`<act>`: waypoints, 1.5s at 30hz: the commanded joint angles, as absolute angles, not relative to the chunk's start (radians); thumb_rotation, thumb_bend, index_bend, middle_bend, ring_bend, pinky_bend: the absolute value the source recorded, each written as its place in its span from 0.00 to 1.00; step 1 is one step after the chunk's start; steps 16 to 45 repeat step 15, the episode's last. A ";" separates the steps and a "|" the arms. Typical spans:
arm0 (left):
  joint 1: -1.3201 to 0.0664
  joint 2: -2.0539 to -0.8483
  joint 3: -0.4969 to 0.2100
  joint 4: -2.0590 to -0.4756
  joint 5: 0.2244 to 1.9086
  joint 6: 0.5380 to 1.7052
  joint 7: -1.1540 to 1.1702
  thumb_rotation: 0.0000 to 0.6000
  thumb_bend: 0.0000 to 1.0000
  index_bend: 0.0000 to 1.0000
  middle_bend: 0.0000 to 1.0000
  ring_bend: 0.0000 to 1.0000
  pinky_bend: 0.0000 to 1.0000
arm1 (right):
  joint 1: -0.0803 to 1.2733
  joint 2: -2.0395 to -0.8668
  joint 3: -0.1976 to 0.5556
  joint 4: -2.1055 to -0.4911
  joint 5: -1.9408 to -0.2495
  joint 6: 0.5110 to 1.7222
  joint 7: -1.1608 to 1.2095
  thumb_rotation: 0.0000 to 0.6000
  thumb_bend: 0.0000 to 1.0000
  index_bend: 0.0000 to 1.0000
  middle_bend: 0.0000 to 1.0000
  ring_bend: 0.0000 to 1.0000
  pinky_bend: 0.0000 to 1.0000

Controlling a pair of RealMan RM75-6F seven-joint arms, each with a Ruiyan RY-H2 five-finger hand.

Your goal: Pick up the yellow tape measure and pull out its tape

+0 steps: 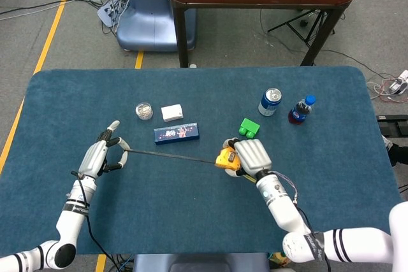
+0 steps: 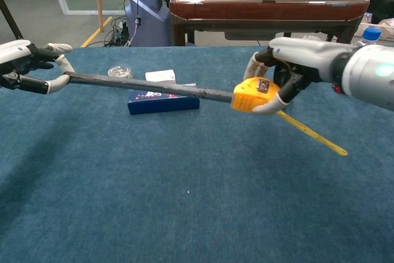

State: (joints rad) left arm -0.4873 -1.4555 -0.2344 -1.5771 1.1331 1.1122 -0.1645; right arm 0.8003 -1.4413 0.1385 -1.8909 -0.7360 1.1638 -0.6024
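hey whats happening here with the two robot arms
The robot is pulling the tape out of a yellow tape measure. Its right hand grips the case above the blue table, while its left hand pinches the end of the tape. The tape runs stretched between the two hands, passing in front of the dark blue box. A yellow strap hangs from the case. A can, a bottle and a green block stand aside, untouched.

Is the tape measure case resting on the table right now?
No. In the chest view the right hand holds the yellow tape measure clear above the blue table.
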 commanded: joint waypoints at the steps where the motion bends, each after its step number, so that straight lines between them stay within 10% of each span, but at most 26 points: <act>1: -0.483 -1.452 -0.233 -1.585 1.138 1.119 -0.161 1.00 0.48 0.49 0.02 0.00 0.00 | 0.751 -1.386 0.093 -1.931 -0.786 1.184 -0.565 1.00 0.79 0.65 0.65 0.57 0.37; 45: -0.463 -1.437 -0.228 -1.604 1.132 1.125 -0.154 1.00 0.48 0.49 0.02 0.00 0.00 | 0.629 -1.271 0.021 -1.975 -0.905 1.206 -0.472 1.00 0.79 0.66 0.65 0.57 0.37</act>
